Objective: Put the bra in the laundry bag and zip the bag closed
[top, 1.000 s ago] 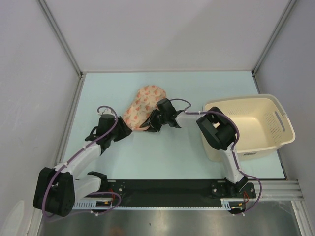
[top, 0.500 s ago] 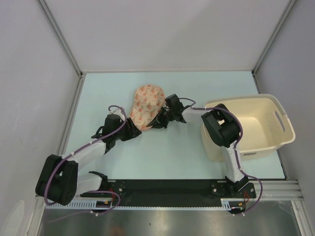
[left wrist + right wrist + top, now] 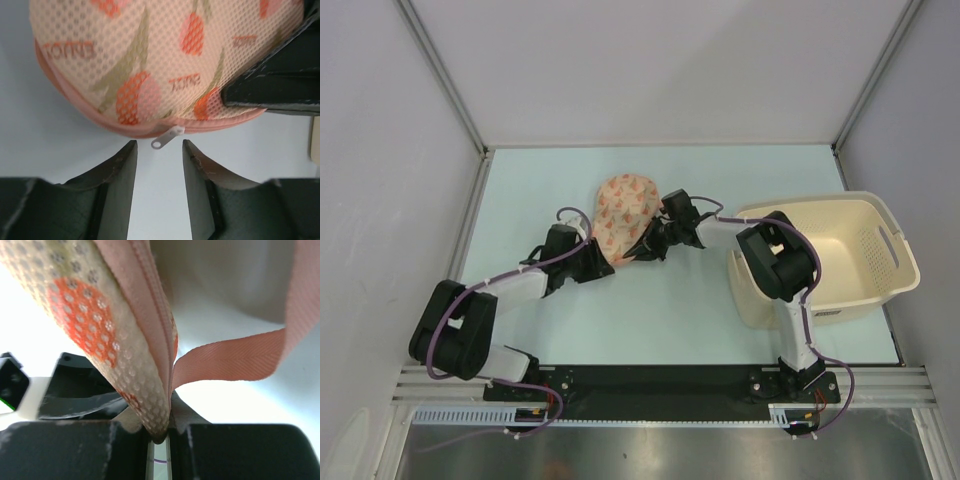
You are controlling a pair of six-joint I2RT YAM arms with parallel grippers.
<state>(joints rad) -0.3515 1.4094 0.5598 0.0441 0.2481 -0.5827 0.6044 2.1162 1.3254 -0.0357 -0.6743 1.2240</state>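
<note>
Pale-green table: right fingers clamping peach mesh pouch steady; left fingers open, aiming at white zip pull.

Item: peach-pink mesh fabric pouch. It carries small orange-red printed words repeated among tulip motifs, seen upside down, with letters reading "ENJOY". Item: cream plastic basket. Its front label is illegible.
</note>
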